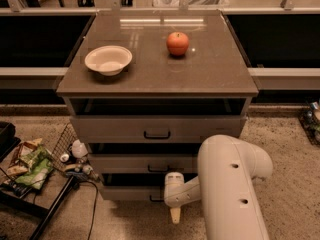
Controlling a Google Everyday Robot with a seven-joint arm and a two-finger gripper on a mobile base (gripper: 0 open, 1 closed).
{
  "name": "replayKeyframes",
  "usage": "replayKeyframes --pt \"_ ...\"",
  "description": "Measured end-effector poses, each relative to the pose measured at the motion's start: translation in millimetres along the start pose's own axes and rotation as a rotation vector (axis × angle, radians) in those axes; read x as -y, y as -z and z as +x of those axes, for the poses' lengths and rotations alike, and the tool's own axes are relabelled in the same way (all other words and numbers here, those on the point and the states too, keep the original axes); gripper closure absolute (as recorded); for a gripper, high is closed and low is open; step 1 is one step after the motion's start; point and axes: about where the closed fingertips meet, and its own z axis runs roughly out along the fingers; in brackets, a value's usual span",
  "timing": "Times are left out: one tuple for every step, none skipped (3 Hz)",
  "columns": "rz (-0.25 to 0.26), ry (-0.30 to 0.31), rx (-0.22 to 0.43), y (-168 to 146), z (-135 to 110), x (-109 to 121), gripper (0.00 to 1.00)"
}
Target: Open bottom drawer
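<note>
Gripper (174,214) at bottom drawer (129,192) front edge

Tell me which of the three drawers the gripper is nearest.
The bottom drawer: the gripper hangs at its front beside the small handle, below the middle drawer and the top drawer.

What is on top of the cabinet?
A white bowl and an apple sit apart on the cabinet top. The gripper hangs low before the bottom drawer, whose inside is hidden.
</note>
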Motion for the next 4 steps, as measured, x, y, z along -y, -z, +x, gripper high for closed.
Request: replayKeyframes --pt "0.0 0.0 0.0 0.0 0.0 0.0 0.0" --pt "-0.026 -0.004 -0.008 -1.3 0.7 1.0 0.14" --pt "-0.089 0.027 -0.048 -9.6 6.3 9.7 0.38" --pt "-0.195 -0.007 -0.079 -13.4 12.8 -5.7 0.61"
